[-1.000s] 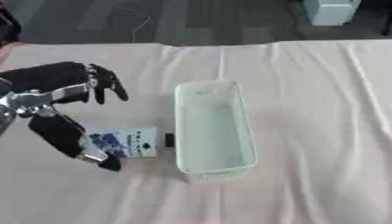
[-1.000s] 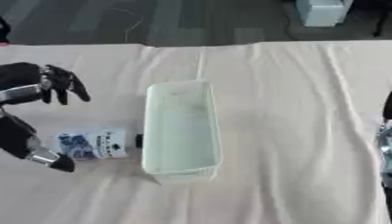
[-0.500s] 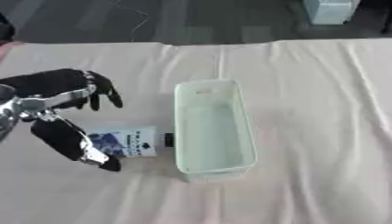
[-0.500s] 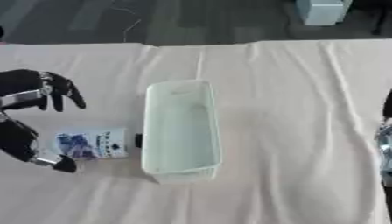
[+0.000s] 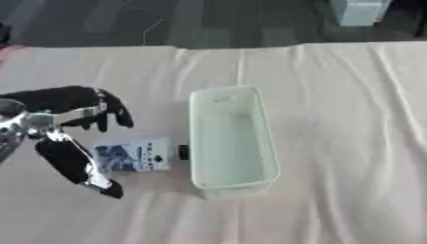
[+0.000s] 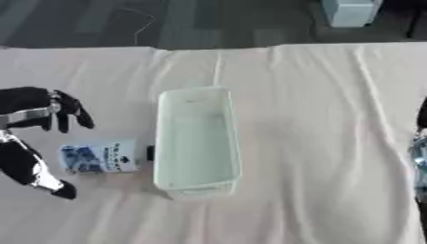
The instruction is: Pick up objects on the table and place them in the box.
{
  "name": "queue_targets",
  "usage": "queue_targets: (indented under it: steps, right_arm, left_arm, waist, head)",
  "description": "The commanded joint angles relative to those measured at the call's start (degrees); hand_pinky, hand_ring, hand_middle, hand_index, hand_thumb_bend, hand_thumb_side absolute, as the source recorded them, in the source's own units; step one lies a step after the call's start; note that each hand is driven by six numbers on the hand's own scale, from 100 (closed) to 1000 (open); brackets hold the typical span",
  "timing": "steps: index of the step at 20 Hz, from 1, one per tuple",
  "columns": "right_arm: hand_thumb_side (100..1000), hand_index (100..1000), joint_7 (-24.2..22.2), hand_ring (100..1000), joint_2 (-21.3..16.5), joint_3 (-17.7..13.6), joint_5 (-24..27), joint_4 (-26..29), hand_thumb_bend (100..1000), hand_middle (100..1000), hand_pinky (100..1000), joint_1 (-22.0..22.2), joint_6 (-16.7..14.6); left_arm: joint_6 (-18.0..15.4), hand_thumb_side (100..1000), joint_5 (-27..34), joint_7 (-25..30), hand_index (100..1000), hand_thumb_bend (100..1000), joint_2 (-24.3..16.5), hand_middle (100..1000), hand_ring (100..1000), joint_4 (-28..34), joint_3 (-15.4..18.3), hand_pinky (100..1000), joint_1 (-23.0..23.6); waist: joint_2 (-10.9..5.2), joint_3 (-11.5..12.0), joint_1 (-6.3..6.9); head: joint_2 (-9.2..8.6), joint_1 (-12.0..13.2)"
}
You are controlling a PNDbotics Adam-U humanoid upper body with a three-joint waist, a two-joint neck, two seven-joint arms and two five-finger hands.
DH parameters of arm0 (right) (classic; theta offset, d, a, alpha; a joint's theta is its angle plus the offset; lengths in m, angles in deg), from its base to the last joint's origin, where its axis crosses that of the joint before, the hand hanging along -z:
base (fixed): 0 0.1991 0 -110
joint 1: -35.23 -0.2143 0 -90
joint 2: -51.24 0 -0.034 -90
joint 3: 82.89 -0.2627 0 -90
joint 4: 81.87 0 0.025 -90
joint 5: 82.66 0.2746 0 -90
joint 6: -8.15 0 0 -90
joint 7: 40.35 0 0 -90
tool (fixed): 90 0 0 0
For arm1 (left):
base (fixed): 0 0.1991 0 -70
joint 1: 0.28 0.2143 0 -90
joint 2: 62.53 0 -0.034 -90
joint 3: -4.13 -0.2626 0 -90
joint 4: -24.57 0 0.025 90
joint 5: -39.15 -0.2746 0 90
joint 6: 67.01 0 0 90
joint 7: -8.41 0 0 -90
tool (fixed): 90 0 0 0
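At about nine o'clock the robot's left hand point(image 5: 71, 124) hangs over the pink tablecloth point(image 5: 342, 119), spread wide: its fingers point(image 5: 113, 110) reach toward the box from the far side, and its thumb point(image 5: 79, 167) stretches down toward seven o'clock, ending near the front. Between them, on the cloth, lies a small flat packet point(image 5: 132, 155), white with a blue picture and a dark cap end pointing at three o'clock. The hand brackets the packet without closing on it; whether the thumb touches its near edge cannot be told. The dark cap sits just beside the left wall of the box point(image 5: 231, 141), a pale, long plastic tub at the centre, running twelve to six o'clock, with nothing visible inside. At the three o'clock edge of the right eye view, a dark and silvery part of the right arm point(image 6: 420, 157) shows; the right hand's state cannot be told.
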Motion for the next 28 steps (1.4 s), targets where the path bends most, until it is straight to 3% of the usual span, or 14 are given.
queue_targets:
  steps: [1,6,12,28]
  right_arm:
    - [1000,534,-5.7,318,-1.4,-0.15,0.17,0.76,100,410,157,-0.69,-5.39]
    - [1000,534,-5.73,318,-1.39,-0.14,0.19,0.76,100,410,157,-0.73,-5.33]
    - [1000,534,-5.8,318,-1.44,-0.1,0.28,0.76,100,410,157,-0.74,-5.34]
    - [1000,534,-5.16,318,-1.11,0.04,0.84,0.76,100,410,158,-2.32,-4.36]
  left_arm:
    - [-0.35,398,-1.45,1.5,792,690,-0.89,715,645,0.65,0.33,558,-0.14]
    - [-0.08,454,-1.57,0.7,765,563,-0.79,686,617,0.65,0.73,507,-0.06]
    - [0.67,489,-1.08,-0.82,753,514,-0.76,674,604,0.65,0.89,487,-0.32]
    - [-0.27,448,-2.95,-2.42,795,585,1.45,696,621,-6.48,0.32,517,-0.59]
  waist:
    - [-0.51,-0.04,-0.08]
    - [-0.48,-0.04,-0.08]
    - [-0.5,-0.09,-0.05]
    - [0.17,-1.48,-0.19]
  head:
    - [-0.02,-0.27]
    - [-0.02,-0.31]
    - [-0.02,-0.3]
    - [-0.02,0.45]
